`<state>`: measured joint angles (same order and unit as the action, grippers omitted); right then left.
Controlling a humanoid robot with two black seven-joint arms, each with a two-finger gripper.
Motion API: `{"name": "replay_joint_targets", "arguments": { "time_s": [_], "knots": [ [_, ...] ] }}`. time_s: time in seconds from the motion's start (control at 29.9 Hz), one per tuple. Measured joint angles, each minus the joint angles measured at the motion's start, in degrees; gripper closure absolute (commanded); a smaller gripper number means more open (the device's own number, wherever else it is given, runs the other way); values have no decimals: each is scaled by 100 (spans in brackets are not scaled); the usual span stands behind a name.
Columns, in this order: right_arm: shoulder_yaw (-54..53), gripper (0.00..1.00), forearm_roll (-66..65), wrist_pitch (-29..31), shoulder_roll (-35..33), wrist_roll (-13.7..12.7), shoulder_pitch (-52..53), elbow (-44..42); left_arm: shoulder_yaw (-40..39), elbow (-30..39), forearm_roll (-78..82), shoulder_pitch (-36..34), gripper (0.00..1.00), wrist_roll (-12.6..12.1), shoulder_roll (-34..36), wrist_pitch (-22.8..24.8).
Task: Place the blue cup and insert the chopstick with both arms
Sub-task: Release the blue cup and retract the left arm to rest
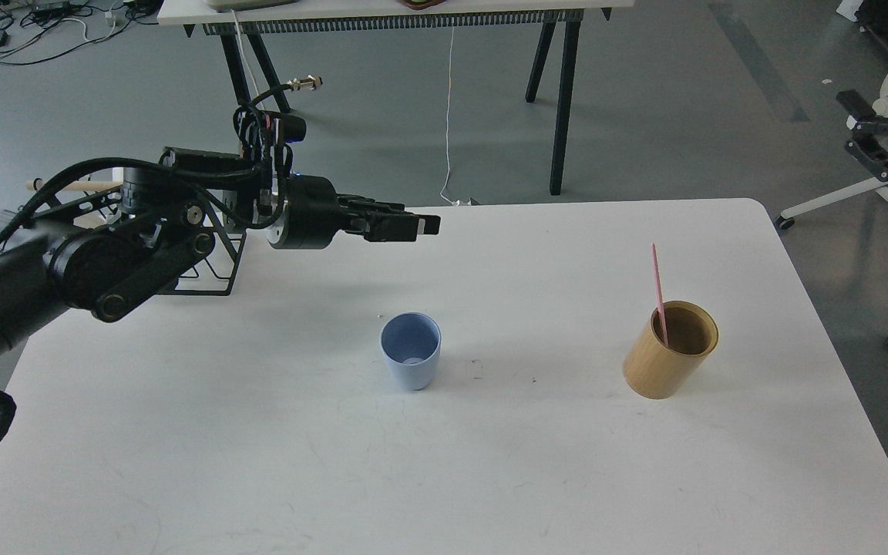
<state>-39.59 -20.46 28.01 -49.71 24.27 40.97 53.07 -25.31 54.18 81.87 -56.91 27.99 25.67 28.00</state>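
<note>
A: Biggest thing first. White table [490,478], mostly bare. Wire rack [209,270] at its far left corner, half hidden behind the left arm [89,270].

B: Left gripper [413,226]?

A: Hangs above the table, pointing right, up and left of the blue cup [411,351]. It's side-on and the fingers overlap. There's nothing between them, but I can't tell the gap for sure. Right arm is partly in view at the far right edge.

B: Cup placement?

A: Upright, mid-table, empty, apart from everything. Looks placed.

B: So the risk is the stick.

A: Yes. The pink chopstick [657,293] stands tilted in the tan wooden cylinder [671,351] well to the right, leaning on its rim. It's thin, so a pinch off-centre would likely pivot or drop it. Catching the rim on lift-out could tip the cylinder.

B: And insertion?

A: The cup is light and narrow at the base. A stick coming in angled could knock it over, or lean on the rim and topple it.
</note>
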Motion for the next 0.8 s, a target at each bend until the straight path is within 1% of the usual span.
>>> {"name": "replay_joint_targets", "arguments": {
  "time_s": [0.1, 0.17, 0.27, 0.33, 0.4, 0.53, 0.6, 0.63, 0.7, 0.8],
  "knots": [
    [0, 1, -653, 0, -69, 5, 66, 206, -298, 1, -1322, 123, 17, 0, 163, 0],
    [-1, 1, -955, 0, -105, 8, 128, 324, -370, 2, -1906, 171, 16, 0, 332, 0],
    [-1, 1, -1352, -44, -114, 8, 152, 517, -411, 4, -2407, 273, 15, 0, 548, 0],
    [-1, 1, -1745, -189, -114, 8, 155, 669, -427, 4, -2609, 321, 15, 0, 679, 0],
    [8, 1, -2283, -463, -114, 9, 156, 870, -455, 4, -2856, 346, 14, 0, 773, 0],
    [108, 1, -3885, -1411, -114, 46, 99, 1176, -617, -44, -3665, 354, 9, 0, 906, -1],
    [323, 1, -4650, -1931, -121, 120, 90, 1221, -713, -63, -4184, 355, 8, 0, 922, -1],
    [477, 1, -4982, -2207, -140, 203, 90, 1246, -764, -68, -4429, 355, 8, 0, 925, -1],
    [770, 1, -5425, -2637, -218, 317, 92, 1347, -857, -73, -4804, 355, 8, 0, 930, -1],
    [1201, 1, -5799, -3065, -418, 367, 99, 1641, -941, -80, -5117, 335, 8, 0, 942, -1]
  ]
}}
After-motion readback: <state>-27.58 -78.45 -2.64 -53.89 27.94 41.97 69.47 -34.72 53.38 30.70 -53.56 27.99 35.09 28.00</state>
